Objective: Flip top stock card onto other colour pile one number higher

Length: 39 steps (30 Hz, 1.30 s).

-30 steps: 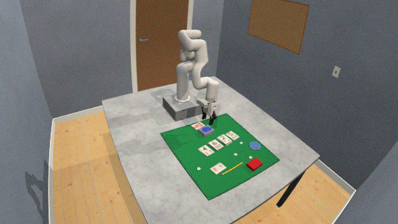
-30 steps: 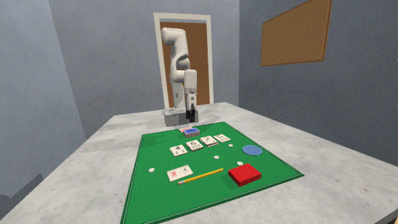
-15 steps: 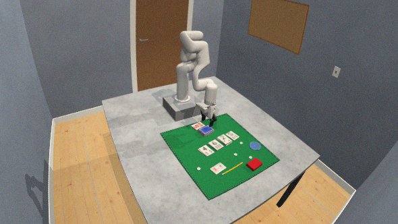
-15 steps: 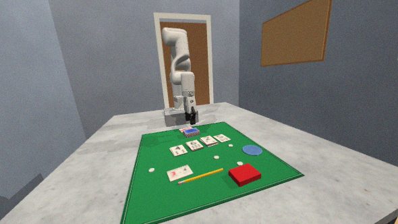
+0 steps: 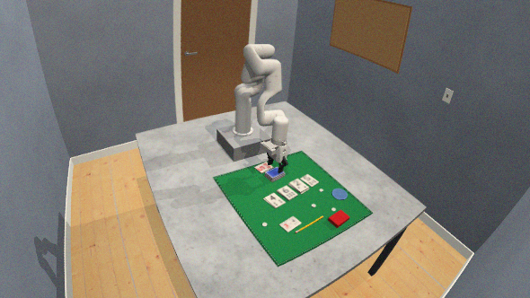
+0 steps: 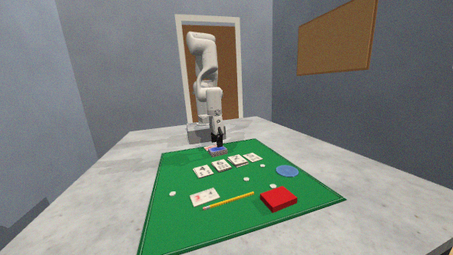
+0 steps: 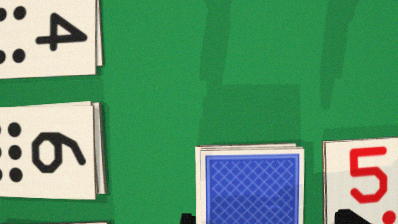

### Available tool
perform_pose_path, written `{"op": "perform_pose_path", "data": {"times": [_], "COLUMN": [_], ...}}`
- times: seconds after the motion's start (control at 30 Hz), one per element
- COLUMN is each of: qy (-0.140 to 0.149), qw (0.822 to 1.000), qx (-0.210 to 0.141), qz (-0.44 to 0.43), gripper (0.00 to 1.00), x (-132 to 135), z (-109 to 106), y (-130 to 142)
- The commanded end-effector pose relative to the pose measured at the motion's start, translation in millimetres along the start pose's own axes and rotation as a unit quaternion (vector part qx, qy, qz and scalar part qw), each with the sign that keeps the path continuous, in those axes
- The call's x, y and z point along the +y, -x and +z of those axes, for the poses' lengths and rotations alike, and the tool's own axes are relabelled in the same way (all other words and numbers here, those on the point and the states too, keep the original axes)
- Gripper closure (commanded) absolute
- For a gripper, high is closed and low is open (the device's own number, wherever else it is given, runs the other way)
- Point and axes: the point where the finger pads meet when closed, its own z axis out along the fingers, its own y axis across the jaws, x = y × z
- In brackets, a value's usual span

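Observation:
The face-down stock (image 5: 272, 173) (image 6: 217, 150) (image 7: 252, 187) is a blue-backed stack at the far end of the green mat (image 5: 238, 188) (image 6: 176, 169) (image 7: 150, 75). My gripper (image 5: 277, 167) (image 6: 219, 143) is open and hangs low over the stock, one finger on each side, holding nothing. A face-up red 5 (image 5: 260, 168) (image 6: 209, 147) (image 7: 362, 177) lies beside the stock. A row of piles lies in front: a black 4 (image 5: 274, 199) (image 6: 203, 170) (image 7: 47, 37), a black 6 (image 5: 287, 192) (image 6: 221, 165) (image 7: 47, 150), and two more piles (image 5: 298, 185) (image 5: 310, 180) whose numbers I cannot read.
Near the mat's front lie a card with a red 3 (image 5: 290, 223) (image 6: 204, 197), a yellow pencil (image 5: 310, 223) (image 6: 229, 200) and a red block (image 5: 338, 218) (image 6: 278, 198). A blue disc (image 5: 340, 194) (image 6: 287, 170) and small white chips are scattered on the mat. The arm's base stands behind the mat.

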Motion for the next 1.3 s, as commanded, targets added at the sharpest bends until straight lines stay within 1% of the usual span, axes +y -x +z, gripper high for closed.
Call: {"op": "perform_pose_path", "data": {"times": [0.0,0.27,0.93,0.97,1.27], "qy": [-0.003,-0.003,-0.003,-0.003,-0.003], "qw": [1.0,1.0,1.0,1.0,1.0], "qx": [-0.001,-0.001,-0.001,-0.001,-0.001], "qz": [0.0,0.0,0.0,0.0,0.0], "gripper": [0.13,0.13,0.13,0.27,0.27], "x": [-2.4,-2.4,-2.4,-2.4,-2.4], "z": [5.2,11.4,11.7,11.7,11.7], "y": [-0.2,-0.3,-0.3,-0.3,-0.3]}}
